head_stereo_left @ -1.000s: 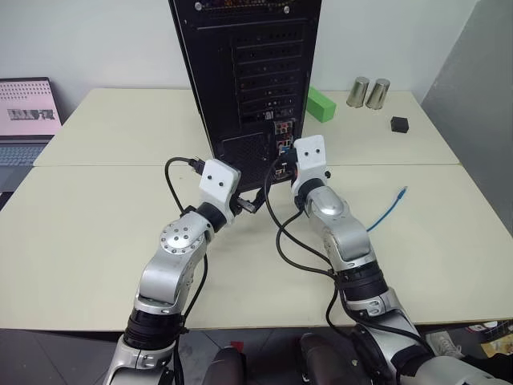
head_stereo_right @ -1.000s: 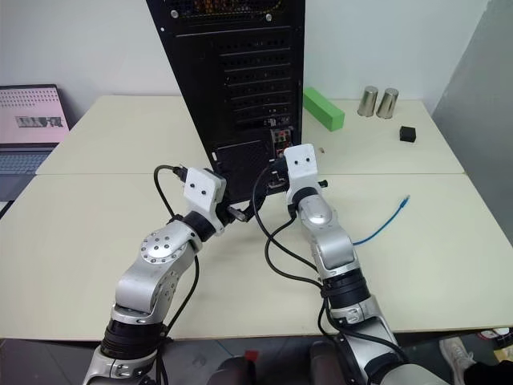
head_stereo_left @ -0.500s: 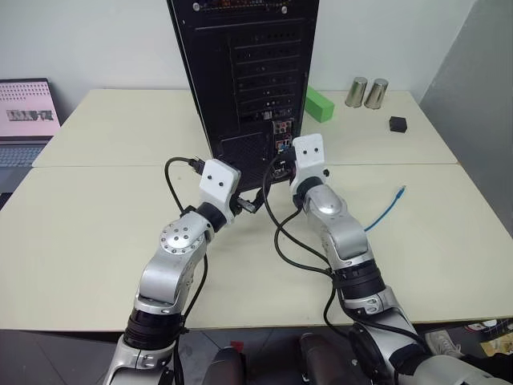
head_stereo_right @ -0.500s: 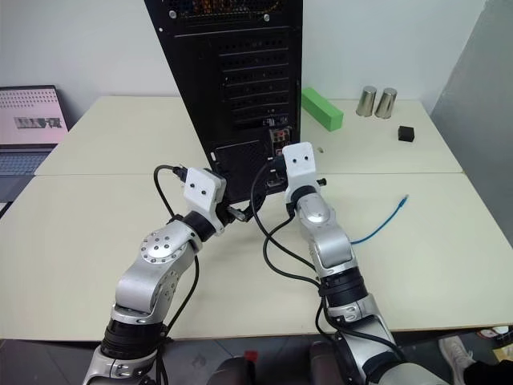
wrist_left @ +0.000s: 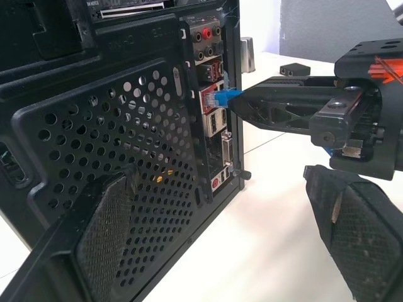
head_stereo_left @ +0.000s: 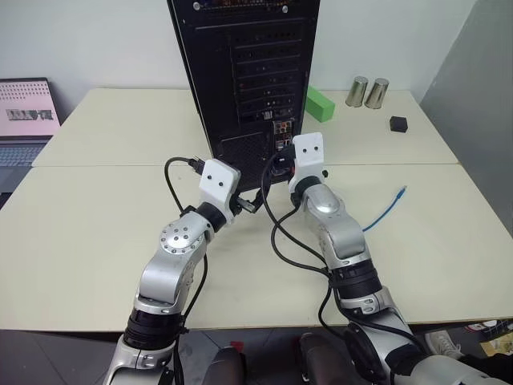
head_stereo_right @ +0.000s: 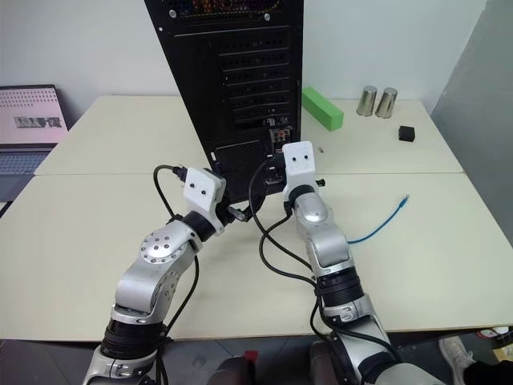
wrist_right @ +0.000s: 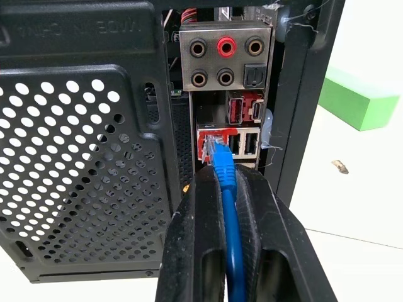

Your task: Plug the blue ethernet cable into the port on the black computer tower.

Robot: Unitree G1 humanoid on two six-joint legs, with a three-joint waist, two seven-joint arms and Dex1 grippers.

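The blue ethernet cable (wrist_right: 225, 207) is pinched just behind its plug between the closed fingers of the right gripper (wrist_right: 221, 182), and the plug's tip sits at the mouth of the port (wrist_right: 210, 143), a small socket in a red-framed block on the rear connector strip of the black computer tower (head_stereo_left: 240, 72). From the left wrist view the plug touches the strip and looks partly entered, though whether it has latched cannot be told. Over the last second almost nothing changes: the right arm holds its place against the tower, with only a slight shift in the black robot wires (head_stereo_left: 284, 241) looping beneath it, and the cable's free end (head_stereo_left: 401, 192) lies in the same spot on the cream table (head_stereo_left: 96, 233) to the robot's right. That stillness suggests the insertion is at its final push, or stalled on alignment, and is not yet confirmed as seated. The left gripper (head_stereo_left: 250, 205) hovers wide open and empty just beside the tower's lower mesh vent (wrist_left: 107, 163). Farther off stand a green block (head_stereo_left: 319, 103), two metal cylinders (head_stereo_left: 367, 92) and a laptop (head_stereo_left: 28, 112).
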